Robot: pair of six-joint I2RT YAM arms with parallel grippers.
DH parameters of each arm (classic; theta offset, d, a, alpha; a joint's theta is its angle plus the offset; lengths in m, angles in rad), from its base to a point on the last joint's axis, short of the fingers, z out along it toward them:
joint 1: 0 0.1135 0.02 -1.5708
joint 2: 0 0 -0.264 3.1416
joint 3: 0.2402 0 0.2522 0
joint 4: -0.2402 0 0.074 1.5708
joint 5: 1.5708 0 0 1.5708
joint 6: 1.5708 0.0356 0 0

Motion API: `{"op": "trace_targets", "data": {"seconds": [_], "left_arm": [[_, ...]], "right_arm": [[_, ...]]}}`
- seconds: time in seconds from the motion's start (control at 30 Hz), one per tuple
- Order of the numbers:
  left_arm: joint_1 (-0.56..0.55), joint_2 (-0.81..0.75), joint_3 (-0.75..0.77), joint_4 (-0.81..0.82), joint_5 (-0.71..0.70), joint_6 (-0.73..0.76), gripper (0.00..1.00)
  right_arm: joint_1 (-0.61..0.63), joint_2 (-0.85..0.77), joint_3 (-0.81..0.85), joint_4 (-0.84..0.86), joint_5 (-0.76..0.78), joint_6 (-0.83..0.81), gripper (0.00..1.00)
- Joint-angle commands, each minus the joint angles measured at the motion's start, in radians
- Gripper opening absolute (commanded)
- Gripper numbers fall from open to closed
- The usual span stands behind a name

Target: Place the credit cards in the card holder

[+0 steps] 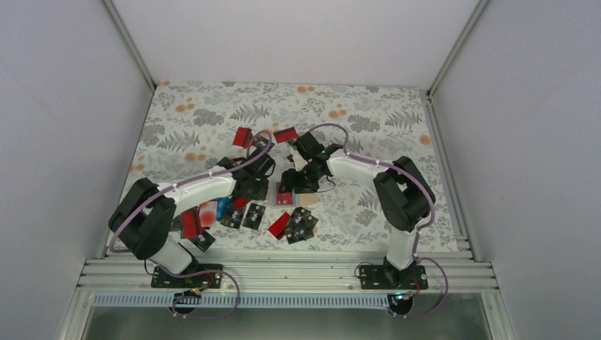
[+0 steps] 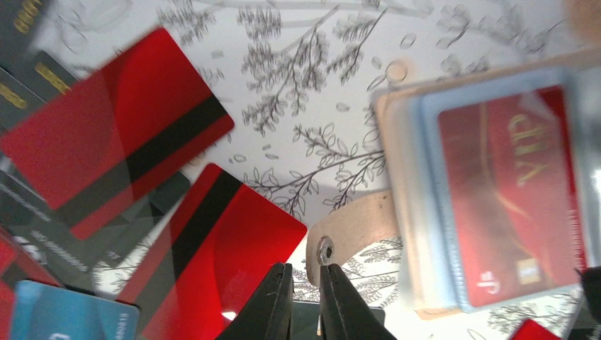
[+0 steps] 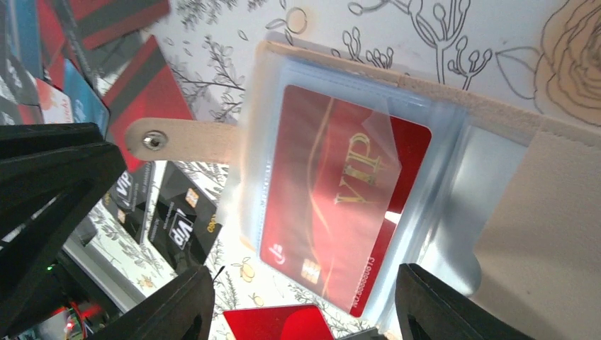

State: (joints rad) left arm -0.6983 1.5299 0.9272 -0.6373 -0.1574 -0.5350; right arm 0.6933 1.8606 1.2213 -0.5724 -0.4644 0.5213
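The right gripper (image 3: 305,312) is spread wide and grips nothing. The card holder (image 3: 553,227) lies open on the flowered surface (image 2: 319,85) just ahead of it, spanning the gap between its fingers. A red VIP card (image 3: 340,191) sits in one of the holder's clear pockets, partly under the film. The holder's snap tab (image 3: 177,138) sticks out sideways toward the left gripper (image 2: 306,304). That one is parted only a crack, with nothing to be seen between the jaws. The tab's end sits right at its fingertips, and I can't tell whether they touch. Ahead and to the left of the left gripper, two red cards (image 2: 120,127) with black stripes lie loose, one overlapping darker cards. A blue card (image 2: 64,312) lies off to its left side. From the right gripper's side, black cards (image 3: 181,227) lie just past the tab, near its left finger.
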Motion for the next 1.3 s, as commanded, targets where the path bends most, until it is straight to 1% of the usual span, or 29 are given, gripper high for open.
{"op": "trace_targets", "data": {"seconds": [0.0, 0.17, 0.23, 0.5, 0.57, 0.63, 0.7, 0.9, 1.27], "left_arm": [[-0.001, -0.066, 0.079, -0.084, -0.029, -0.003, 0.16], [-0.001, -0.103, 0.102, -0.052, 0.054, 0.004, 0.18], [-0.002, -0.097, 0.099, -0.021, 0.09, 0.005, 0.18], [0.002, -0.02, 0.075, 0.131, 0.286, 0.004, 0.18], [0.002, 0.005, 0.076, 0.149, 0.304, 0.003, 0.18], [0.003, 0.033, 0.074, 0.156, 0.304, 0.002, 0.18], [0.005, 0.054, 0.07, 0.163, 0.307, 0.002, 0.17], [0.011, 0.092, 0.048, 0.179, 0.294, -0.003, 0.17], [0.013, 0.108, 0.026, 0.194, 0.293, -0.009, 0.17]], "right_arm": [[-0.014, -0.07, 0.023, -0.018, 0.022, -0.028, 0.65], [-0.028, -0.109, 0.0, 0.005, 0.028, -0.039, 0.6], [-0.038, -0.108, -0.004, 0.014, 0.027, -0.042, 0.55], [-0.043, -0.047, -0.023, 0.072, -0.023, -0.051, 0.17], [-0.042, -0.032, -0.03, 0.078, -0.014, -0.055, 0.1], [-0.046, -0.021, -0.04, 0.086, -0.009, -0.059, 0.06], [-0.048, -0.007, -0.048, 0.091, -0.008, -0.066, 0.04], [-0.059, 0.011, -0.071, 0.09, 0.006, -0.086, 0.04], [-0.066, 0.052, -0.071, 0.105, -0.006, -0.095, 0.04]]}}
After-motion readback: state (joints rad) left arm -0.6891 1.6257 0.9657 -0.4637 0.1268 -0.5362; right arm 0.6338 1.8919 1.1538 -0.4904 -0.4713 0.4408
